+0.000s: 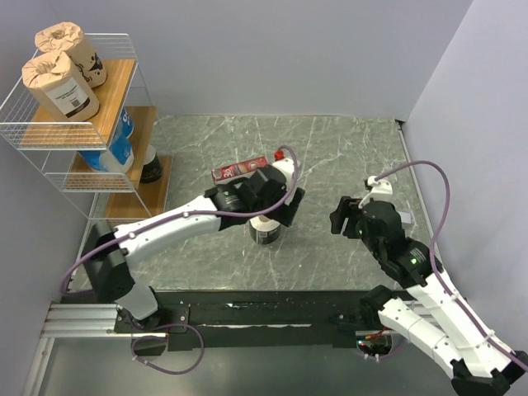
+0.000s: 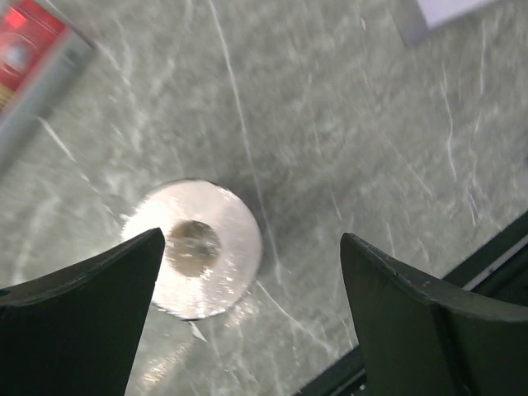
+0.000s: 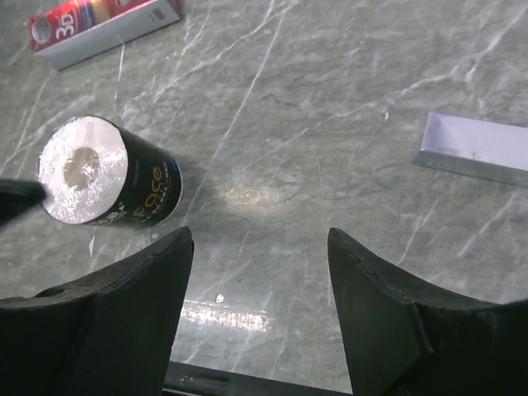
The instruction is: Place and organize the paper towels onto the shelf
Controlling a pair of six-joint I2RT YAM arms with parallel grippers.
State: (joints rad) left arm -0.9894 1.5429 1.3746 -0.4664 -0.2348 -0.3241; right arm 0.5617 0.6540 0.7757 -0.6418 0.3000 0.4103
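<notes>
Two kraft rolls (image 1: 59,84) on shelf (image 1: 115,91) top, one dark roll (image 3: 103,171) on table (image 1: 330,165), both jaws spread.

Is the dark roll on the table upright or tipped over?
Upright. The left wrist camera looks down onto the dark roll, showing its round end and hollow core.

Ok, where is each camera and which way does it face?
Top: above and behind, looking down on table and shelf; left arm, right arm show.
Left wrist: straight down onto the dark roll; own open fingers.
Right wrist: angled down at that roll from the right; own open fingers.
Shared: all three see roll and red box.
</notes>
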